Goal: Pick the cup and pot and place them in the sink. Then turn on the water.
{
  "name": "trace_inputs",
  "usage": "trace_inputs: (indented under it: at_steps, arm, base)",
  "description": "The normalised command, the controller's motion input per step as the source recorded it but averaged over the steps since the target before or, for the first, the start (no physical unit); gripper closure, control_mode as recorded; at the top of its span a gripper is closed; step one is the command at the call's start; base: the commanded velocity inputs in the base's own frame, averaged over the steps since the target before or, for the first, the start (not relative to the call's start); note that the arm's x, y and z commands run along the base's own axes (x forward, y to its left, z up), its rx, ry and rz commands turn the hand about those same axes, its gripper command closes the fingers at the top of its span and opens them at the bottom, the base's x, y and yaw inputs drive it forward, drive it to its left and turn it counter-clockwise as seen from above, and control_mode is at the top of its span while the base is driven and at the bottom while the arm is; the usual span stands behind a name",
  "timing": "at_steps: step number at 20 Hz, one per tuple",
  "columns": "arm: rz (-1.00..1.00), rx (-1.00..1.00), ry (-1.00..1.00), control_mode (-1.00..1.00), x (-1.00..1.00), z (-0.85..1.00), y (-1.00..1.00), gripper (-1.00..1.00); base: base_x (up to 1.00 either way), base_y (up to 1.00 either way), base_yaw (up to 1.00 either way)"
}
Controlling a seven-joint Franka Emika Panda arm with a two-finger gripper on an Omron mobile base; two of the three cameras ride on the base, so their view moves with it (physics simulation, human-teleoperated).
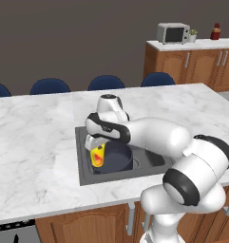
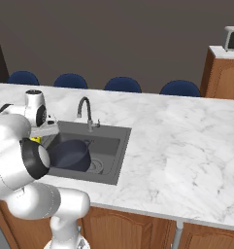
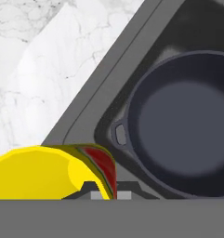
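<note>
The yellow cup [image 1: 98, 157] with its red-orange mark hangs tilted over the left part of the sink [image 1: 149, 160], just above the basin. My gripper [image 1: 95, 145] is shut on the cup's rim. In the hand view the cup [image 3: 39, 172] lies close in front of the gripper [image 3: 105, 191]. The dark navy pot [image 1: 118, 159] sits inside the sink right beside the cup, one side handle facing it; the pot [image 3: 183, 125] is empty. From the right, the pot [image 2: 70, 154] rests in the sink [image 2: 108, 146] below the curved faucet [image 2: 84, 109]. No water falls from the spout.
White marble counter [image 1: 35, 137] surrounds the sink on all sides. Several blue chair backs [image 1: 106, 83] line its far edge. A wooden cabinet [image 1: 192, 64] at the back right carries a microwave [image 1: 173, 33]. My arm's elbow [image 2: 21, 155] stands left of the basin.
</note>
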Motion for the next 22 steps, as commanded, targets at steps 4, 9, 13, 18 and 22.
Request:
trace_inputs:
  at_steps: [4, 9, 13, 18, 22]
  arm:
    - [0.00, 0.00, 0.00, -1.00, 0.12, 0.00, -0.33, 1.00]
    - [0.00, 0.00, 0.00, -1.00, 0.13, 0.00, -0.33, 1.00]
    - [0.00, 0.00, 0.00, -1.00, 0.19, 0.00, -0.29, 1.00]
    - [0.00, 0.00, 0.00, -1.00, 0.18, 0.00, -0.25, 1.00]
    - [0.00, 0.00, 0.00, -1.00, 0.13, -0.02, -0.13, 1.00]
  base:
    - [0.00, 0.00, 0.00]
    - [0.00, 0.00, 0.00]
    - [0.00, 0.00, 0.00]
    - [0.00, 0.00, 0.00]
    - [0.00, 0.00, 0.00]
